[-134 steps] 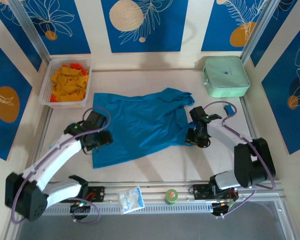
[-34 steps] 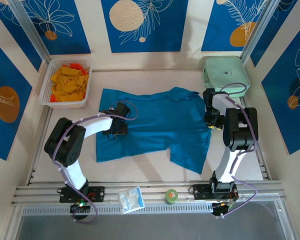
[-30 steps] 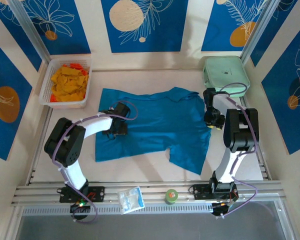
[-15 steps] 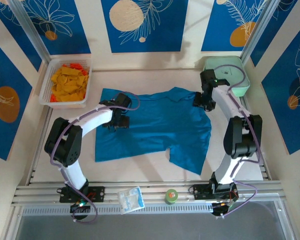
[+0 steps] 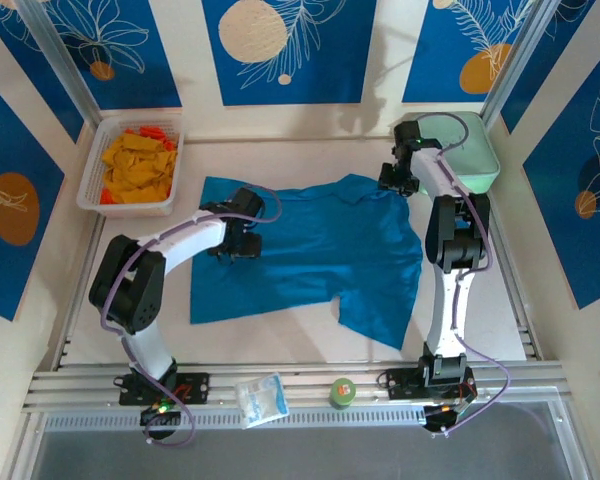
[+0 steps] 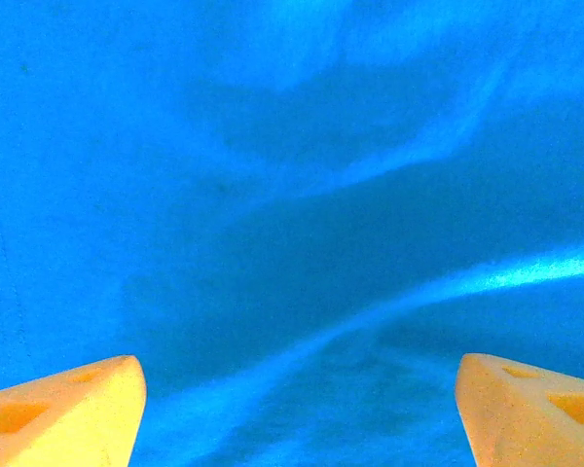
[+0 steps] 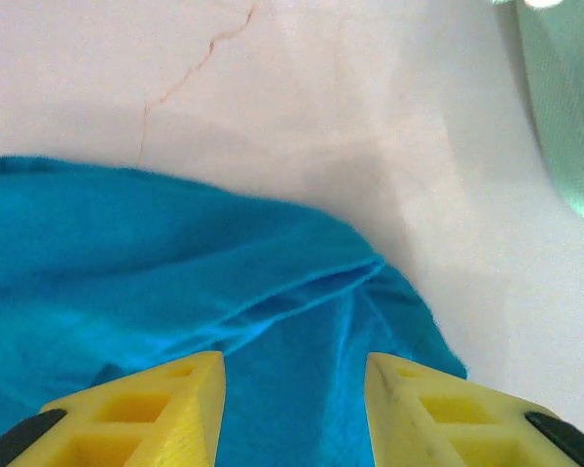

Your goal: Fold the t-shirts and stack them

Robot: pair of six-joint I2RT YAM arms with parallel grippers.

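I'm seeing the left pincer (image 5: pixel 236 240) hanging wide open and empty over the left part of the teal t-shirt (image 5: pixel 310 255). The right pincer (image 7: pixel 294 389) is hovering partly open, gripping nothing, above its far right corner. The t-shirt is lying spread on the bench (image 5: pixel 300 160), near the mint-green case (image 5: pixel 460 150)

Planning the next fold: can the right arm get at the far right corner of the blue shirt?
Probably yes. The right gripper hangs over that corner of the shirt, jaws apart, with nothing in between; the green case sits off to the side.
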